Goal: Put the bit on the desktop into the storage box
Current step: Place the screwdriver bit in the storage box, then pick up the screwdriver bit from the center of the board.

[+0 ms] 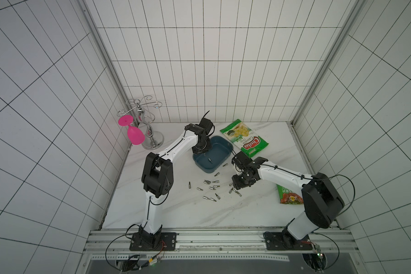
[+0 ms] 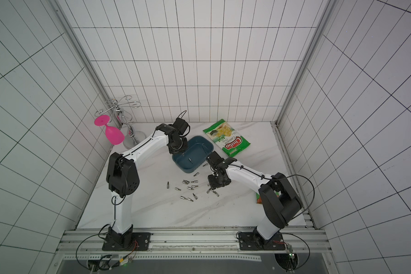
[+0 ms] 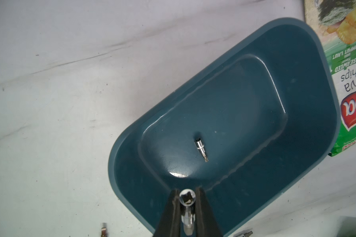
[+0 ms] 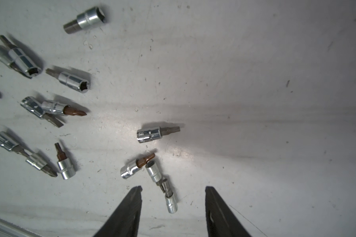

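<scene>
White marble-look desktop (image 1: 171, 213) carries a teal storage box (image 1: 224, 144) beside a green chips bag (image 1: 244, 140). Over the box, the left gripper (image 3: 187, 192) is clamped on a chrome held bit (image 3: 187, 202), while a lone bit (image 3: 201, 149) lies on the box floor. The right gripper (image 4: 173, 188), jaws parted and holding nothing, hangs low over loose bits (image 4: 150, 133) scattered on the desktop.

Light: bright, even and overhead in both top views.
Shadows: soft and short beside the bits (image 4: 150, 134); a broad dim band crosses the desk (image 4: 275, 123).
Glare: white patch on the storage box (image 3: 179, 174) floor.
Distortion: tiled walls (image 1: 45, 95) bow toward the edges.
Focus: left claw (image 3: 187, 198) and right claw (image 4: 173, 188) are soft-edged near the lens.
</scene>
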`<state>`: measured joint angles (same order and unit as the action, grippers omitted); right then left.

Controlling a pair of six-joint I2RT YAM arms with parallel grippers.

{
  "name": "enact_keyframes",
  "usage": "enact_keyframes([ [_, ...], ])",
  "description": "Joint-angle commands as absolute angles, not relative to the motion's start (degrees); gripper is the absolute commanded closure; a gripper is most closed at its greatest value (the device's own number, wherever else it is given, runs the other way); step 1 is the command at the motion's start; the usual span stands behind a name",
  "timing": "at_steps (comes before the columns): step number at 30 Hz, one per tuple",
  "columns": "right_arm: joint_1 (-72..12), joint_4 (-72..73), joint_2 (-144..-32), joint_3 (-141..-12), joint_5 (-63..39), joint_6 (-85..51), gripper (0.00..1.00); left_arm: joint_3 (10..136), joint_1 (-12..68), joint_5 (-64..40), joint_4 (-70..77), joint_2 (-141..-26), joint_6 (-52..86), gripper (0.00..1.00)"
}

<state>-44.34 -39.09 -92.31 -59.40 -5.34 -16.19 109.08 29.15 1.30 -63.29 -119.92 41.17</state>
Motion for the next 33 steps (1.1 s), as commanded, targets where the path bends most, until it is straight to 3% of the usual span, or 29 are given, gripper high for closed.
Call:
enact_keyframes([
  [1, -45.3, -38.6, -92.9, -58.8, -5.1, -16.7, 0.48, 112.0, 29.6, 1.2, -64.0, -122.8, 39.7, 1.0],
  [33, -47.0, -37.0, -94.2, -54.6, -5.4, -16.8, 0.6, 112.1, 30.4, -0.2, -61.6, -134.5, 40.4, 1.0],
])
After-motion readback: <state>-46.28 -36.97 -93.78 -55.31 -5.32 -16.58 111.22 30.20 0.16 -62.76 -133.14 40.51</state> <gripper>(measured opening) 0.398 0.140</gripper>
